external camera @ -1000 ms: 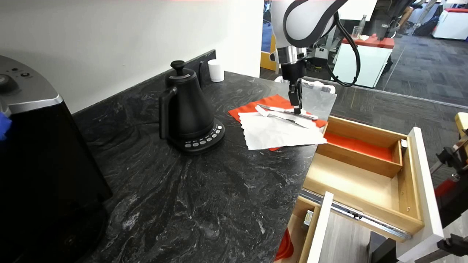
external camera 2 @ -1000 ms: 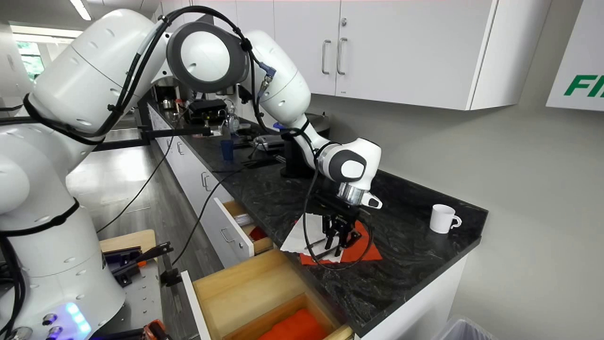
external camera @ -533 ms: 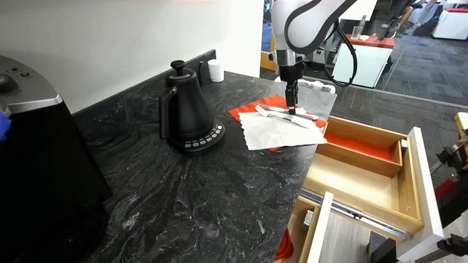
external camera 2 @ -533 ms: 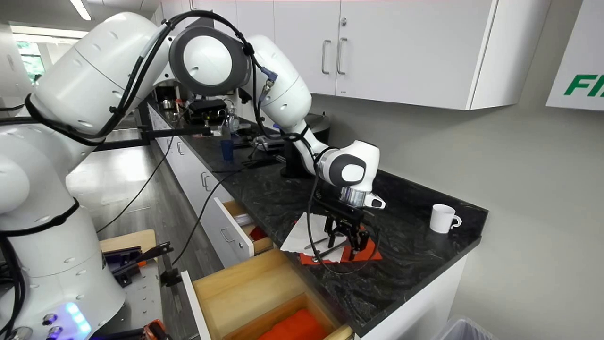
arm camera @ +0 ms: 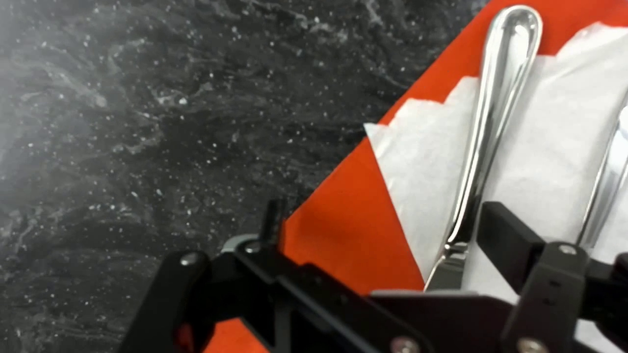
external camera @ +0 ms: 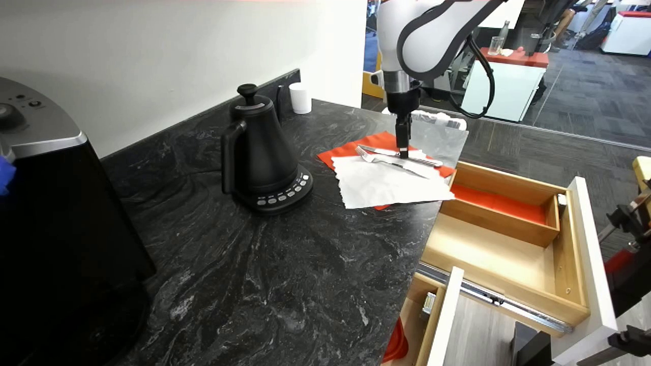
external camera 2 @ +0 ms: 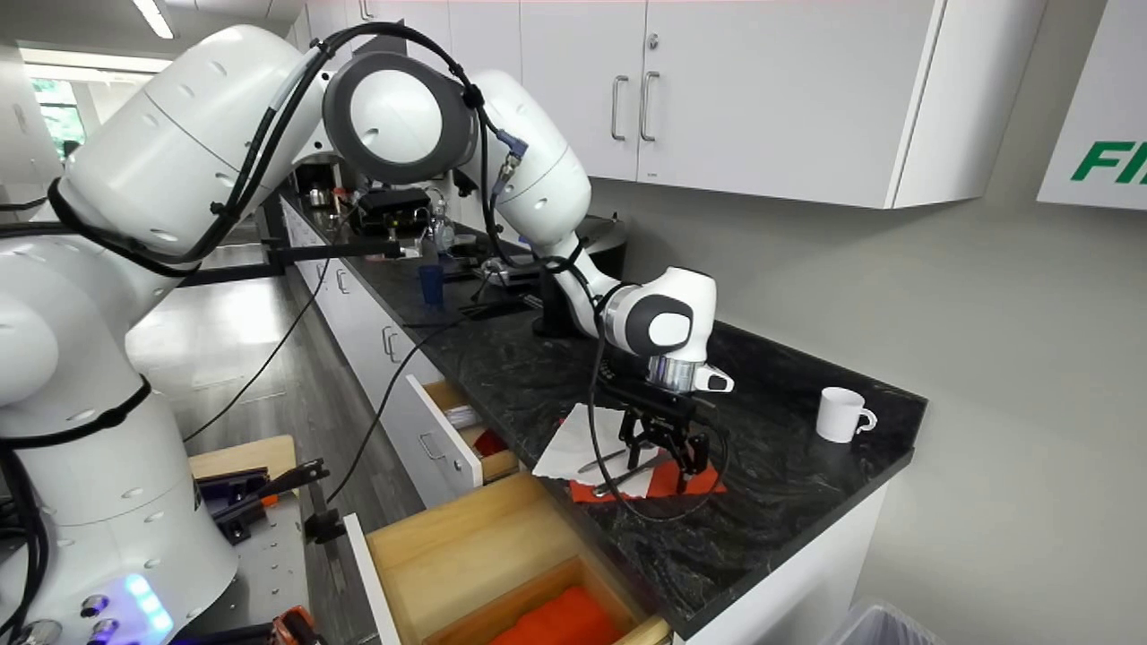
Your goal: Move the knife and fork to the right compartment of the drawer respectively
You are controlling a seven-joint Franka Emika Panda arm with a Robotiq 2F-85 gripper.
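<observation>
Resting: 1 knife [arm camera: 490,122], 1 fork [arm camera: 609,181]

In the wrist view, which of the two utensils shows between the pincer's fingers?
The knife: it alone shows within the gap of the open pincer. The fork is at the wrist view's right edge, outside that gap.

Above the drawer [external camera: 491,239] is open room, the kettle [external camera: 264,147] well apart.
</observation>
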